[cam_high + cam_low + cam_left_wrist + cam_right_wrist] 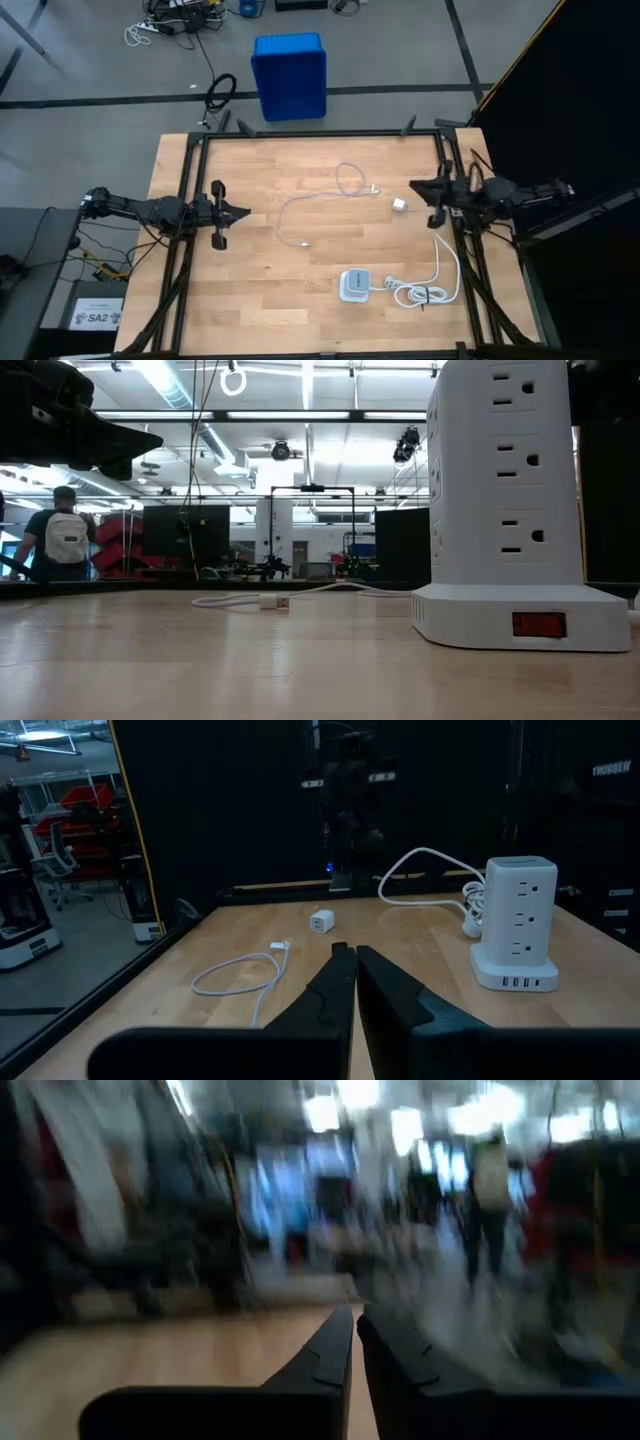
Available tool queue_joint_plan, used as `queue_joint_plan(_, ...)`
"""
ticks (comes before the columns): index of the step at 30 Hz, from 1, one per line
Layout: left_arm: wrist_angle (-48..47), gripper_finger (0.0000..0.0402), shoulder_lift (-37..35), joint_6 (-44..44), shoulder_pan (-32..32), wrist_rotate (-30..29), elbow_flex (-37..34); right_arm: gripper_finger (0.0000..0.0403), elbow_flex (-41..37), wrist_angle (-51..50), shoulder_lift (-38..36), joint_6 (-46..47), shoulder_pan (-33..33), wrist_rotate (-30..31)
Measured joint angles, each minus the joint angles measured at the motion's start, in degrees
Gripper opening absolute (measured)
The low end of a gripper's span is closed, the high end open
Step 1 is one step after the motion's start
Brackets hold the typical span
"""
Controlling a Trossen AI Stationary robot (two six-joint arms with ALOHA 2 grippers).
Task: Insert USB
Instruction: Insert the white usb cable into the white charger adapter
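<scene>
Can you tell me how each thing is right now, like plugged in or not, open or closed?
Long thin white USB cable: loosely curled on the table, both plugs free.
Small white cube: on the table, nothing plugged in.
Square white power box: standing upright, its thick bundled white cord coiled beside it.
Left gripper: shut, empty.
Right gripper: shut, empty, near the cube.

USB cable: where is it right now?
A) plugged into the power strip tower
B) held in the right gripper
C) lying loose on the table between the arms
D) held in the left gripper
C: the USB cable lies curled on the table, with both plugs free, clear of the left gripper and the right gripper, both shut and empty.
</scene>
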Motion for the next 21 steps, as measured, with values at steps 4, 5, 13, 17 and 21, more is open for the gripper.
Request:
queue_joint_plan(4,0.00,0.0000,0.00,0.00,0.00,0.00,0.01,0.0007,6.72,-5.05,8.86,4.54,-1.20,0.00)
queue_joint_plan(5,-0.02,0.0000,0.00,-0.01,0.00,-0.01,0.02,0.0006,7.92,-5.83,10.75,6.98,-1.46,0.02)
queue_joint_plan(13,-0.02,0.0000,-0.02,-0.02,0.00,0.00,0.02,0.0004,9.59,-13.44,21.63,11.64,-3.06,-10.99)
queue_joint_plan(17,0.00,0.0000,-0.02,-0.02,0.00,-0.02,0.02,0.0009,9.59,-17.03,27.42,15.90,-3.18,-11.01)
queue_joint_plan(21,-0.02,0.0000,-0.02,-0.01,0.00,0.00,0.00,0.0006,9.57,-16.34,32.67,19.17,-3.21,-11.16)
